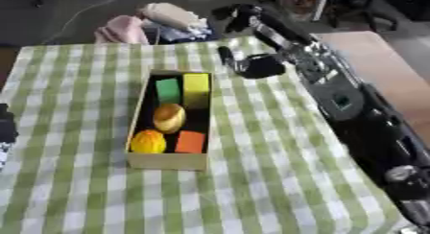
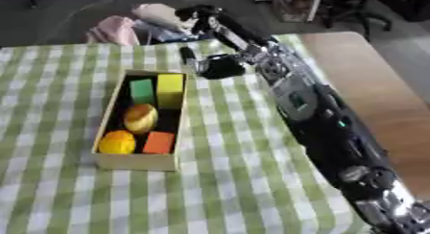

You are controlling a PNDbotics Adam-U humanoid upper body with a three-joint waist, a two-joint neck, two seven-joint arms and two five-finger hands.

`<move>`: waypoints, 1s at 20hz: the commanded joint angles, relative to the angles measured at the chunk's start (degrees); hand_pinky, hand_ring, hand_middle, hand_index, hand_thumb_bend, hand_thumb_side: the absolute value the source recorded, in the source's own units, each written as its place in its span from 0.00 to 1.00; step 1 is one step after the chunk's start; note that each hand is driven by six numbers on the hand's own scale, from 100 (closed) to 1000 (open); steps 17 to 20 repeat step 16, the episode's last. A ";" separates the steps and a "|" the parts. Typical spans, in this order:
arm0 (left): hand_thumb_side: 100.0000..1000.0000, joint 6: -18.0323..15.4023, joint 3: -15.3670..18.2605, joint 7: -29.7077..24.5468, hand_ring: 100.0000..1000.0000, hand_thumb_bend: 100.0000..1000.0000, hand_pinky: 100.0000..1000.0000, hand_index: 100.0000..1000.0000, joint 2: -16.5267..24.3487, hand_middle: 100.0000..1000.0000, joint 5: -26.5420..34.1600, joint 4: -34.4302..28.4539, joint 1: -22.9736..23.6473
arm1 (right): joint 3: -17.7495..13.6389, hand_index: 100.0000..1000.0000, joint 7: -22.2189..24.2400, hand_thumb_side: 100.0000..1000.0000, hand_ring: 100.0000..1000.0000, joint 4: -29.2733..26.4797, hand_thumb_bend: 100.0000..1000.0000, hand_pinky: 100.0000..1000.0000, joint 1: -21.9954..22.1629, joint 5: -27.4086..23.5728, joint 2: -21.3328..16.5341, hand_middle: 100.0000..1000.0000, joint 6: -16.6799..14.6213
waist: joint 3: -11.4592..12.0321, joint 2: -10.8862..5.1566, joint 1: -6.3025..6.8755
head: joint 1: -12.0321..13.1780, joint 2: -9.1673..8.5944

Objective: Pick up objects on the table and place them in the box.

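A cardboard box [image 1: 166, 161] lies in the middle of the green-checked table. Inside it are a green block [image 1: 168, 90], a yellow block [image 1: 197, 88], a yellow-brown rounded thing [image 1: 168, 117], an orange-yellow ball-like thing [image 1: 148, 142] and an orange-red block [image 1: 190, 142]. My right arm reaches in from the lower right. Its right hand [image 1: 256, 66] hovers just beyond the box's far right corner, fingers [image 1: 225, 55] stretched out and holding nothing. A dark shape at the left edge looks like my left hand [image 1: 6, 127]; most of it is cut off.
Pink and beige cloth bundles [image 1: 155, 22] sit at the table's far edge. A brown wooden surface [image 1: 378, 65] runs along the right side. Checked cloth [image 1: 76, 108] spreads left of the box and in front of it.
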 commanded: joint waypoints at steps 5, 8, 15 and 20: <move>0.59 0.21 0.28 2.34 0.59 0.17 0.62 0.79 -0.29 0.66 0.67 0.59 1.42 | -3.12 0.85 -5.78 0.39 0.64 -10.12 0.00 0.67 9.88 -8.63 1.25 0.73 0.92 | -2.34 -2.88 -0.04 | 5.32 2.44; 0.59 0.24 0.06 3.75 0.60 0.17 0.62 0.79 -0.67 0.67 0.84 1.11 2.14 | -3.87 0.82 -8.32 0.41 0.62 -10.88 0.00 0.63 14.39 -11.66 3.69 0.70 0.94 | -3.71 -3.04 0.33 | 7.52 2.78; 0.60 -0.23 -1.38 6.31 0.63 0.16 0.63 0.79 -1.69 0.69 2.35 2.30 3.01 | -5.50 0.82 -12.43 0.41 0.58 -10.50 0.00 0.60 21.96 -16.25 9.30 0.68 0.34 | -6.93 -2.34 1.43 | 10.60 2.83; 0.60 -0.30 -1.46 6.82 0.63 0.15 0.63 0.79 -1.81 0.69 2.65 2.40 3.07 | -5.64 0.82 -12.69 0.41 0.57 -10.31 0.00 0.59 22.65 -16.49 9.70 0.67 0.42 | -7.30 -2.14 1.52 | 10.88 2.83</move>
